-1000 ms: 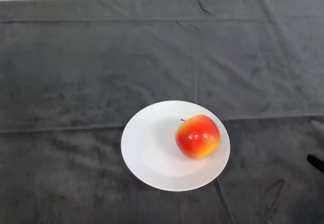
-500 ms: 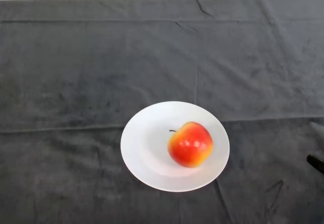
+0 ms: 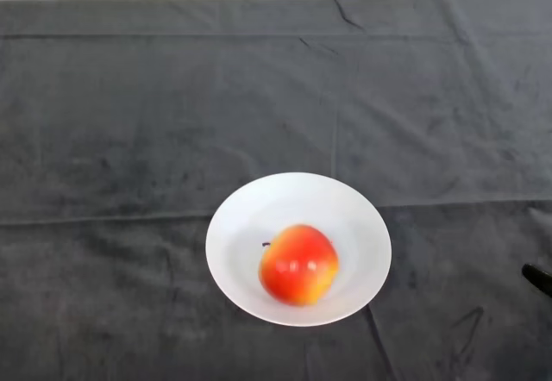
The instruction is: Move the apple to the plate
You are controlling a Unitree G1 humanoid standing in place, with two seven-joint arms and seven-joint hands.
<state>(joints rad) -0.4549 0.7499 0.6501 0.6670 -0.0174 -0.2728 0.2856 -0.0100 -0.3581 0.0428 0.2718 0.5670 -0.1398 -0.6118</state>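
I can't tell the hand's state: no part of it or the arm shows in the head view. The apple (image 3: pixel 298 264) sits on the plate (image 3: pixel 354 213), toward its near part, stem pointing left. The plate lies on the cloth-covered bench (image 3: pixel 129 122). By my reading the task is done

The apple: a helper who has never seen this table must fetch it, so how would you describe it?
On the dark cloth lies one white plate, near the front. The apple sits inside it, toward its front: round, glossy, red and yellow, the only coloured thing there.
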